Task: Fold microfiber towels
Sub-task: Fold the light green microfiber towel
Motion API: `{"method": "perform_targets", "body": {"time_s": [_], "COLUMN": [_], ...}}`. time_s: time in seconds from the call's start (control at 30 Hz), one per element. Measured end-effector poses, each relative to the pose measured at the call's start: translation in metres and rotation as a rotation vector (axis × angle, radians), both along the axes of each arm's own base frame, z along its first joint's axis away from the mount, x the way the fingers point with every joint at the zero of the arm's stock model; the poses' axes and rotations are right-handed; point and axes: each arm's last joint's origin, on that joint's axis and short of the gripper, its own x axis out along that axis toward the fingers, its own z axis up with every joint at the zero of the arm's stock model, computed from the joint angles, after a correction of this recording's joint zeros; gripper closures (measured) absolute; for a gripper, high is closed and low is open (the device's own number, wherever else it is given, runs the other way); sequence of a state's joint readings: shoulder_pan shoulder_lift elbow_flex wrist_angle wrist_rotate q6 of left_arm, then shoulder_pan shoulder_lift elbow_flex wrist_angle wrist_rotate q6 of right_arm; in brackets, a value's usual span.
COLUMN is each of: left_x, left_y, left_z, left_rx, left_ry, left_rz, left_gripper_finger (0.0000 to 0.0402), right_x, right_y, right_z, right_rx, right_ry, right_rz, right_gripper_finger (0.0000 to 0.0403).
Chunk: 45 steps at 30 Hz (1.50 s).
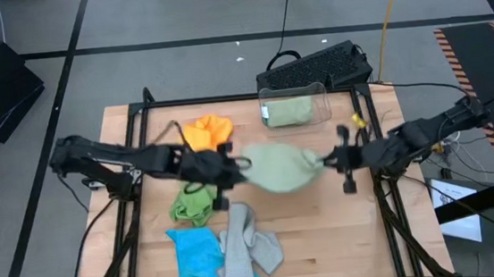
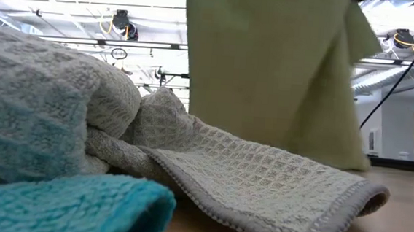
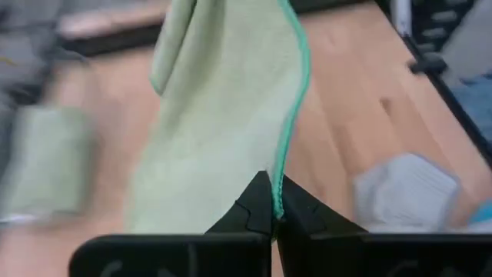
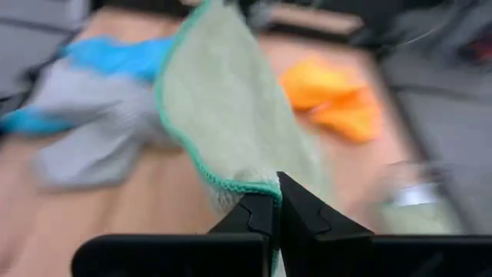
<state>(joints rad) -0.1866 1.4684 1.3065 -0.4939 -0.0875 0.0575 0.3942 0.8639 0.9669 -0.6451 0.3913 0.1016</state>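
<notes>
Got pale green towel (image 1: 281, 167) up off table, left gripper (image 1: 231, 165) + right gripper (image 1: 331, 160) both clamped on its edge. One folded in bin (image 1: 319, 92); orange (image 1: 206, 131), bright green (image 1: 194, 201), blue (image 1: 194, 255), grey (image 1: 247, 246) unfolded.

Robotics lab: taped floor (image 1: 463, 43), loose cables (image 1: 285, 10), ceiling lights (image 2: 118, 22).

Both arms reach inward over mid-worktop. The left end effector (image 1: 228, 164) and the right end effector (image 1: 331, 160) are each pinched closed, facing one another, held well apart.
</notes>
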Motion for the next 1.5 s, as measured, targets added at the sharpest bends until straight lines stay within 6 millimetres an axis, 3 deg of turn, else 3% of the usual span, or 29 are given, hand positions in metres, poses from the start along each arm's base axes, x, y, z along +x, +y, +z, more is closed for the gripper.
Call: {"method": "perform_targets", "body": {"time_s": [0.2, 0.53, 0.8, 1.07, 1.3, 1.5], "left_x": [-0.001, -0.003, -0.014, -0.024, -0.023, -0.023], "left_y": [-0.027, -0.051, -0.053, -0.050, -0.050, -0.051], "left_z": [-0.050, -0.101, -0.141, -0.158, -0.159, -0.158], "left_rx": [-0.090, -0.193, -0.199, -0.210, -0.213, -0.230], "left_ry": [0.097, 0.109, 0.219, 0.255, 0.234, 0.224], "left_rz": [0.006, 0.063, 0.182, 0.243, 0.256, 0.267], "left_gripper_finger": [0.0390, 0.0391, 0.0389, 0.0392, 0.0398, 0.0388], "right_x": [0.013, 0.031, 0.024, 0.002, -0.012, -0.008], "right_y": [0.018, 0.041, 0.068, 0.102, 0.101, 0.110], "right_z": [-0.048, -0.094, -0.121, -0.140, -0.157, -0.177], "right_rx": [0.140, 0.281, 0.338, 0.202, 0.018, 0.063], "right_ry": [0.174, 0.330, 0.417, 0.433, 0.466, 0.400], "right_rz": [0.103, 0.073, 0.065, 0.075, -0.079, 0.062], "right_gripper_finger": [0.0403, 0.0402, 0.0333, 0.0270, 0.0267, 0.0274]}}
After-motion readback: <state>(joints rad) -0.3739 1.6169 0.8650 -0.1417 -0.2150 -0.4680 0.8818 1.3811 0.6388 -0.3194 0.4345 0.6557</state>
